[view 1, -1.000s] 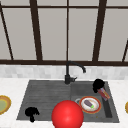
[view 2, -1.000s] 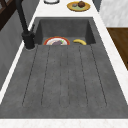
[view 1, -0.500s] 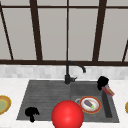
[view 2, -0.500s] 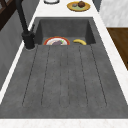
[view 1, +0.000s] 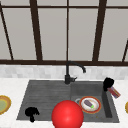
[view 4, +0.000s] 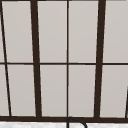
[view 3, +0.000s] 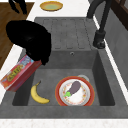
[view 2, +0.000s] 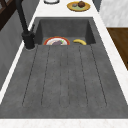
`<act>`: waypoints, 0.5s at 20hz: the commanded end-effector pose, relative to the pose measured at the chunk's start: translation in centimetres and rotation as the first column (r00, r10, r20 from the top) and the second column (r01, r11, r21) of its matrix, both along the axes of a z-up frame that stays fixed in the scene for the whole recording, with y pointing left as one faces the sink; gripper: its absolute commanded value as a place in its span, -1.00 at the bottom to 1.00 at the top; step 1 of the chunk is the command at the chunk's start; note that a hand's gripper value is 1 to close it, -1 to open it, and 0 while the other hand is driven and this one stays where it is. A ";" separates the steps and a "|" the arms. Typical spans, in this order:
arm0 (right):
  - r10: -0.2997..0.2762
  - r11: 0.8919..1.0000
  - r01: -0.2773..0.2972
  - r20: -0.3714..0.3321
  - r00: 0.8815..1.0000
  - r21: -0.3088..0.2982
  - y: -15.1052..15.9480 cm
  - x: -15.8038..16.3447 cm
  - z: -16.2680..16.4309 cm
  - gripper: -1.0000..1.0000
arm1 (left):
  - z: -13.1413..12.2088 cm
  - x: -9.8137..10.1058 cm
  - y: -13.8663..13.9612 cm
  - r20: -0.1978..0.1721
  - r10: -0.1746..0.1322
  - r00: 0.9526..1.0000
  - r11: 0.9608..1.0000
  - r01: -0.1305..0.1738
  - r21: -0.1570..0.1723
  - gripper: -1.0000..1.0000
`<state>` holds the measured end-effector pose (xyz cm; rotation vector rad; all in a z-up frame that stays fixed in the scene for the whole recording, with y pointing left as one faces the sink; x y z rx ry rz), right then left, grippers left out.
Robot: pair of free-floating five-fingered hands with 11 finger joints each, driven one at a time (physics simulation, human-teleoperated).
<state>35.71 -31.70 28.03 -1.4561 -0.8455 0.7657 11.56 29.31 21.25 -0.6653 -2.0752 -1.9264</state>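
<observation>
My right hand (view 1: 108, 83) hovers over the right rim of the sink basin (view 1: 98, 88), shut on a colourful cardboard box (view 1: 114, 92). From the right side, that hand (view 3: 30, 40) grips the top end of the box (view 3: 18, 72), which tilts down over the basin's edge. Below in the basin lie a red-rimmed plate (view 3: 75, 93) carrying an eggplant (view 3: 75, 87) and a banana (view 3: 38, 95). My left hand (view 1: 31, 113) hangs over the front left of the drainboard (view 1: 42, 95), fingers relaxed and holding nothing.
A large red ball (view 1: 67, 115) shows in front of the sink in the front view only. The black faucet (view 1: 68, 75) stands behind the basin. A yellow plate (view 1: 3, 104) rests on the left counter. Another yellow plate with food (view 2: 78, 5) is on the right counter. A window is behind.
My right hand has carried the box a little to the right and up, from over the basin to its right rim. The left hand has stayed in place.
</observation>
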 end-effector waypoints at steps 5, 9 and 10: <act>0.087 0.994 -0.093 -0.100 0.991 -0.054 -2.0 1.5 -3.4 1.00 | 0.0 0.0 0.0 0.000 0.000 1.000 1.000 0.000 0.000 0.00; 0.083 0.995 -0.089 -0.112 0.990 -0.050 -3.3 2.1 -5.1 1.00 | 0.0 0.0 0.0 0.000 0.000 1.000 1.000 0.000 0.000 0.00; 0.085 0.995 -0.091 -0.110 0.990 -0.048 -3.6 2.2 -5.3 1.00 | 0.0 0.0 0.0 0.000 0.000 1.000 1.000 0.000 0.000 0.00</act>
